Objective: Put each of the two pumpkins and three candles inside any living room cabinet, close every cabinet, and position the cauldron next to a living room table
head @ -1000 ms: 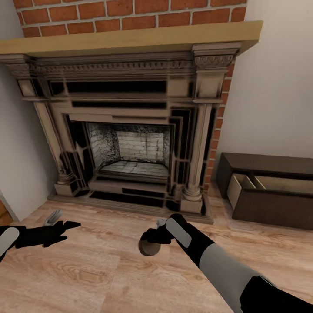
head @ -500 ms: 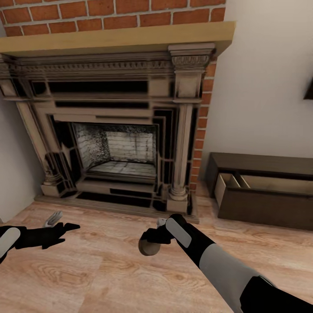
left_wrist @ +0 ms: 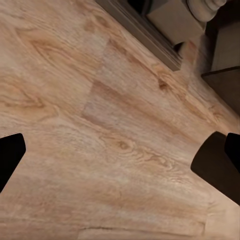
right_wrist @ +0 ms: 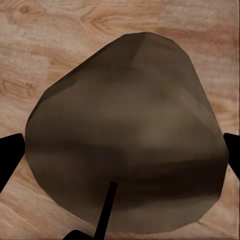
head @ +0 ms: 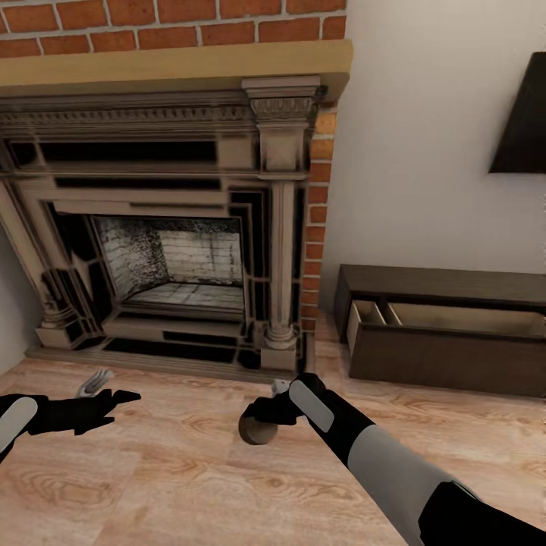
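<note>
My right gripper (head: 263, 414) is shut on a dark olive-brown candle (head: 256, 431), held low over the wooden floor in front of the fireplace. In the right wrist view the candle (right_wrist: 125, 135) sits between the two dark fingertips (right_wrist: 10, 155), its wick side toward the camera. My left gripper (head: 106, 397) hovers over the floor at the left, open, with nothing between its fingers (left_wrist: 10, 156). The dark brown cabinet (head: 444, 362) stands against the wall at the right, with one drawer pulled out and its pale inside showing.
A large stone fireplace (head: 174, 227) with a brick surround and a wooden mantel takes up the left and middle. A dark flat panel (head: 523, 121) hangs on the white wall above the cabinet. Wooden floor (head: 189, 485) lies between me and both.
The whole view has swung to the right: fireplace and cabinet have shifted left in the picture and the wall panel has come in. Both arms keep their pose, the candle still held.
</note>
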